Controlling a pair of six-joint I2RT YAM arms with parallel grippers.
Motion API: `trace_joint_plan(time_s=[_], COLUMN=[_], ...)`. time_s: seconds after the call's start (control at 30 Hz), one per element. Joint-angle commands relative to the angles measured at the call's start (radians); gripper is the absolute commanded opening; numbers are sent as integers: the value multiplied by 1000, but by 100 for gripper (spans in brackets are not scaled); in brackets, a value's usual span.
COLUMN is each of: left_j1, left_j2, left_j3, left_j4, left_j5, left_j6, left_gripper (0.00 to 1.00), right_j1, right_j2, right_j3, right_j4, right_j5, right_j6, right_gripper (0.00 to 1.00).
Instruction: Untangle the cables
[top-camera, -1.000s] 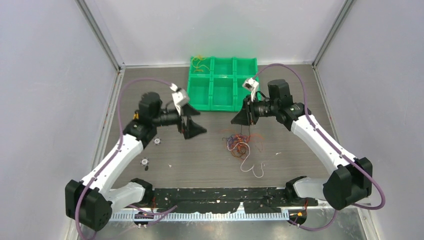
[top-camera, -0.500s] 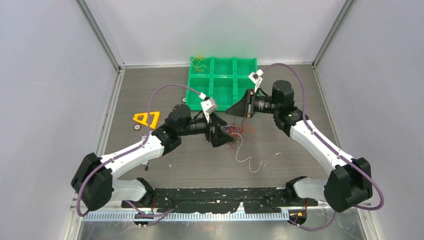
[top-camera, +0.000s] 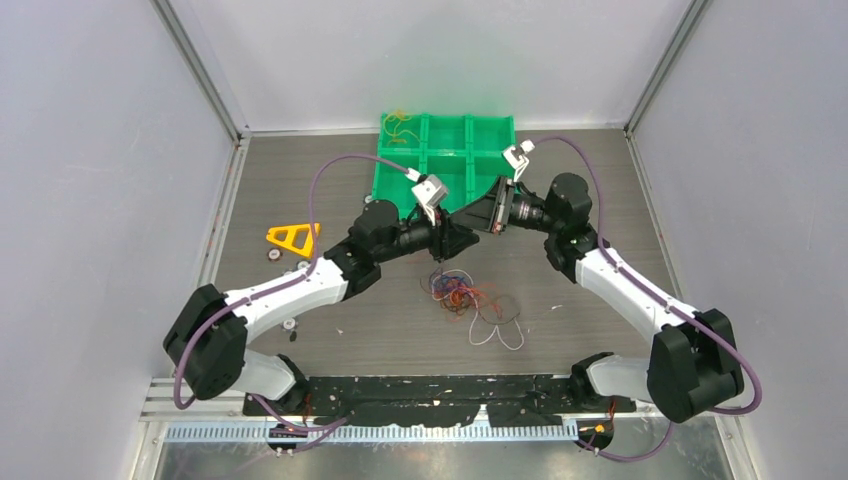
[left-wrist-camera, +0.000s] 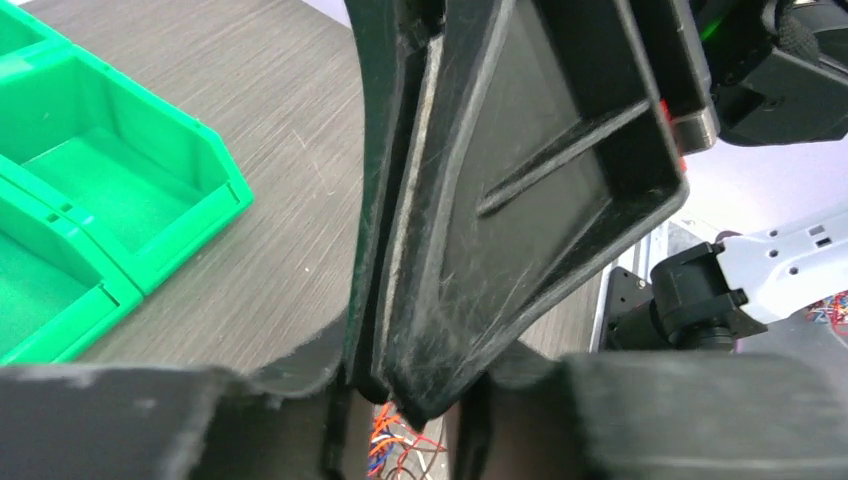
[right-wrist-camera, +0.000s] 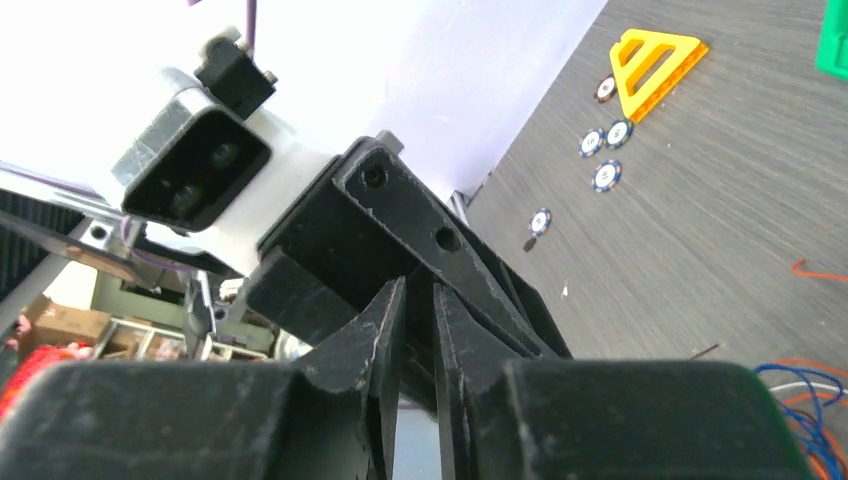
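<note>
Right gripper (top-camera: 472, 218) is pinched closed, nose to nose with the left gripper (top-camera: 458, 240), whose grip I cannot make out, and the tangled cables (top-camera: 462, 293) lie on the table (top-camera: 330, 180) just nearer than both.

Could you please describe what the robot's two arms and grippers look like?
The left arm and right arm have white links with black joints. The left gripper and right gripper are black, with flat triangular ribbed fingers. A purple cable loops to each wrist, where a small white camera sits.
</note>
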Motion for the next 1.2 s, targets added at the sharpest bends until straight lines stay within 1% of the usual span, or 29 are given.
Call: trace_joint_plan(time_s=[0.0, 0.03, 0.07, 0.1, 0.13, 0.17, 0.2, 0.23, 0.27, 0.3, 0.33, 0.37, 0.43, 0.5, 0.57, 0.73, 0.83, 0.97, 1.0, 1.03, 1.07, 1.1, 1.13, 1.17], left_j1=[-6, -5, -1, 6, 20, 45, 87, 125, 156, 186, 212, 233, 244, 230, 227, 226, 227, 225, 223, 221, 220, 219, 219, 221], left_j2=[-5, -19, -39, -66, -104, -136, -164, -192, -219, -238, -251, -253, -228, -163, -85, 67, 164, 276, 300, 325, 345, 360, 370, 374], left_j3=[29, 15, -3, -25, -48, -72, -91, -107, -125, -145, -166, -176, -194, -183, -160, -89, -50, 19, 33, 48, 53, 59, 60, 60], left_j4=[34, 21, 0, -32, -75, -123, -182, -257, -321, -376, -426, -437, -450, -452, -452, -444, -436, -450, -449, -448, -446, -444, -439, -435], left_j5=[19, 42, 85, 111, 136, 176, 224, 273, 294, 297, 297, 304, 320, 312, 304, 266, 265, 238, 230, 225, 226, 228, 237, 260], left_j6=[1, 12, 35, 61, 89, 105, 132, 166, 202, 225, 232, 215, 164, 101, 45, 23, -17, -49, -66, -85, -100, -107, -109, -107], left_gripper=[18, 18, 20, 26, 34, 42, 49, 54, 58, 61, 62, 64, 67, 69, 70, 71, 71, 70, 68, 66, 62, 56, 45, 31], right_j1=[-7, -16, -49, -70, -122, -147, -177, -180, -173, -165, -152, -145, -78, -12, 33, 83, 98, 116, 118, 119, 120, 120, 120, 120], right_j2=[-2, -5, -8, -9, -12, -11, -9, -8, -7, -6, -2, 0, 12, 40, 85, 234, 334, 418, 425, 436, 439, 439, 436, 421], right_j3=[-2, 9, 20, 65, 101, 183, 286, 331, 374, 379, 369, 353, 297, 251, 225, 234, 239, 231, 223, 217, 214, 213, 209, 205], right_j4=[145, 90, 35, -136, -245, -524, -668, -957, -1065, -1211, -1309, -1340, -1373, -1351, -1302, -1191, -1155, -1133, -1120, -1108, -1103, -1101, -1101, -1108], right_j5=[6, 4, 0, -5, -7, -3, 17, 92, 135, 224, 254, 293, 349, 398, 420, 412, 399, 386, 397, 414, 423, 433, 448, 459], right_j6=[104, 83, 0, -72, -261, -550, -723, -1023, -1142, -1307, -1363, -1438, -1486, -1488, -1462, -1387, -1372, -1369, -1368, -1366, -1364, -1363, -1362, -1364], right_gripper=[27, 31, 40, 44, 50, 53, 58, 62, 65, 70, 72, 78, 85, 87, 87, 87, 82, 75, 69, 64, 54, 49, 41, 37])
